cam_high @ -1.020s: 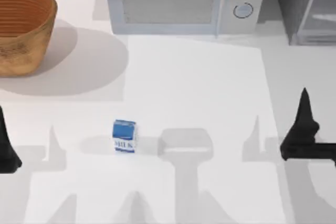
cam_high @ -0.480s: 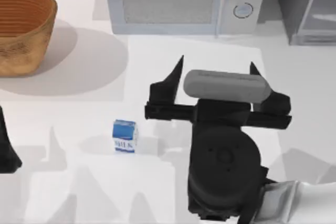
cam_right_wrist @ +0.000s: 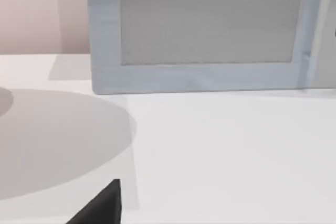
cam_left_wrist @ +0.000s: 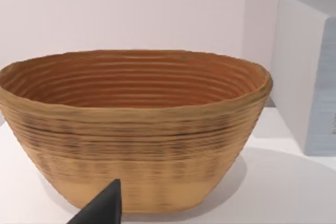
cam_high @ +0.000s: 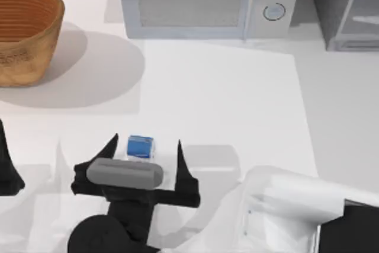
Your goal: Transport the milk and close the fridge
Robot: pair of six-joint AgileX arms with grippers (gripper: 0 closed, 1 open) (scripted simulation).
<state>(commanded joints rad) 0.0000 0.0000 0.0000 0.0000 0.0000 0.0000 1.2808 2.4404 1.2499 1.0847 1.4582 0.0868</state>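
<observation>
The milk (cam_high: 140,145) stands on the white table (cam_high: 225,99) left of centre, near the front edge; its blue top shows, while the grey housing of the right arm covers its lower band. The right gripper (cam_high: 144,158) hangs over it with its two dark fingers (cam_high: 110,147) spread wide, one on each side of the carton; contact cannot be made out. The left gripper (cam_high: 7,167) sits at the table's left edge, cut off, so its fingers cannot be judged. A ribbed woven basket (cam_high: 26,31) stands at the back left, well apart. The pale boxy microwave (cam_high: 207,1) with two round knobs fills the back centre, and the grey fridge (cam_high: 346,7) with its glassy panel is cropped at the back right.
</observation>
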